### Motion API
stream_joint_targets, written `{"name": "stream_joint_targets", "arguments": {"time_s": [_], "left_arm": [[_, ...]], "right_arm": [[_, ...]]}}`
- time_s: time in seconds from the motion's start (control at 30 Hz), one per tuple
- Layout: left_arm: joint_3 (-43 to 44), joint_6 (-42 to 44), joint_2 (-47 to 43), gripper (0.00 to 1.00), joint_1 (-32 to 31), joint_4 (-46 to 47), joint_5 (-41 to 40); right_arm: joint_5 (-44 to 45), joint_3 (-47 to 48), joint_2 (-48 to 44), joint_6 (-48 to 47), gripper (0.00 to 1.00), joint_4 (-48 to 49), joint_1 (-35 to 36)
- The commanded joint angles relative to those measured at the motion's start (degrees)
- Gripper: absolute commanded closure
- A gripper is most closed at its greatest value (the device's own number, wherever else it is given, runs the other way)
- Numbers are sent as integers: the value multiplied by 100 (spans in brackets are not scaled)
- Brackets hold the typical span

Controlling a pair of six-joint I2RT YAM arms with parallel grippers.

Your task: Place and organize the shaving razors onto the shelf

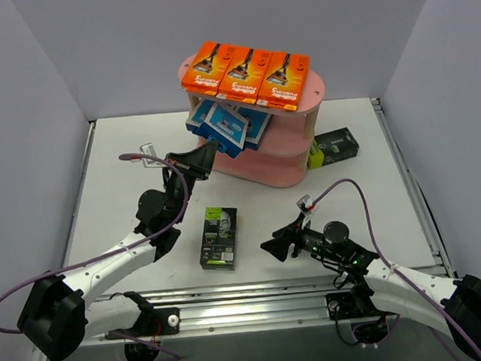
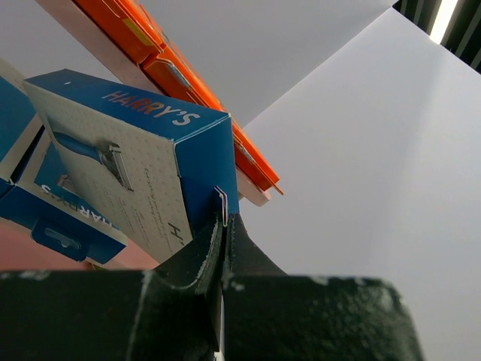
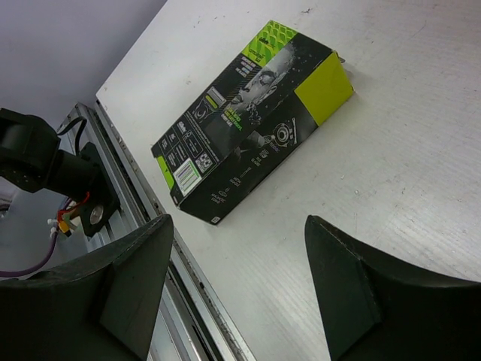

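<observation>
The pink shelf (image 1: 297, 164) stands at the back centre. Three orange razor packs (image 1: 245, 73) lie side by side on its top board. Blue-and-white packs (image 1: 253, 123) sit on the middle tier. My left gripper (image 1: 208, 155) is shut on the hang tab of another blue-and-white pack (image 1: 225, 132), held tilted at the front of the middle tier; in the left wrist view this pack (image 2: 135, 169) fills the left, with the orange packs (image 2: 180, 75) above. A black and lime pack (image 1: 219, 236) lies flat on the table. My right gripper (image 1: 274, 246) is open and empty just right of it; the pack shows in the right wrist view (image 3: 252, 120).
A second black and lime pack (image 1: 334, 147) lies on the table at the shelf's right end, partly behind it. A small white clip (image 1: 148, 148) is mounted on my left arm, by the gripper. The metal rail (image 1: 257, 299) runs along the table's near edge.
</observation>
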Motion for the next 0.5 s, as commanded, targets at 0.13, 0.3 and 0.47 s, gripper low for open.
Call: {"name": "stream_joint_targets", "arguments": {"time_s": [0.13, 0.3, 0.47], "left_arm": [[-80, -176, -303, 98, 11, 169, -246], [-115, -308, -338, 98, 11, -138, -395], [-106, -405, -391, 98, 11, -507, -588]], "right_arm": [[-105, -19, 85, 2, 34, 430, 41], [-105, -19, 50, 2, 34, 421, 41], [-105, -28, 41, 2, 34, 421, 41]]}}
